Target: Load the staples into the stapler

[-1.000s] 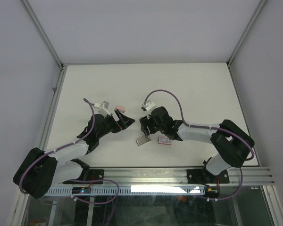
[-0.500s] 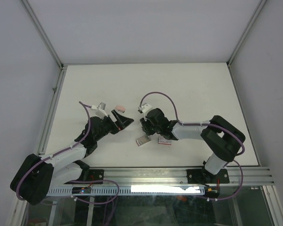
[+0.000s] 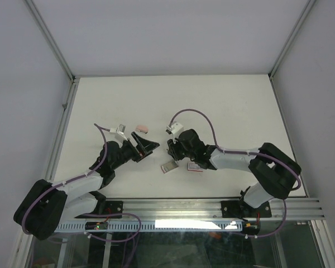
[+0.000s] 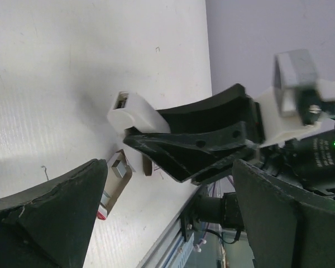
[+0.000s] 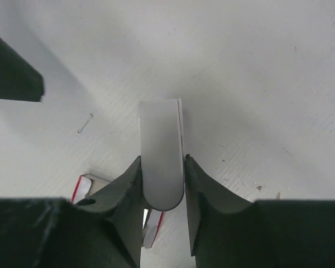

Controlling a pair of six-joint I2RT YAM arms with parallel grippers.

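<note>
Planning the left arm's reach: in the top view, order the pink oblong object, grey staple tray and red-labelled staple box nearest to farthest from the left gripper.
1. Pink oblong object, just beyond the left gripper.
2. Grey staple tray, to its right.
3. Red-labelled staple box, farther right.

The lower end of the white oblong object (image 5: pixel 162 139) shows between the jaws of the right gripper (image 5: pixel 162 164) pinching it, and whether it is the stapler cannot be told. The staples (image 5: pixel 85 184) are largely hidden beneath those jaws; only red-edged corners are seen left of and under them. A dark shape (image 5: pixel 11 72) up and left of the jaws is cut off at the edge of the right wrist view. A tiny bent wire (image 5: pixel 85 123) left of the jaws is too small to be identified. In the top view the pinch is masked by the gripper's own body. Both fingers (image 4: pixel 50 218) of the left gripper (image 4: pixel 167 167) are cropped at the bottom edge, and in the top view a small pink object (image 3: pixel 141 128) beyond its spread jaws is too small to be named.
</note>
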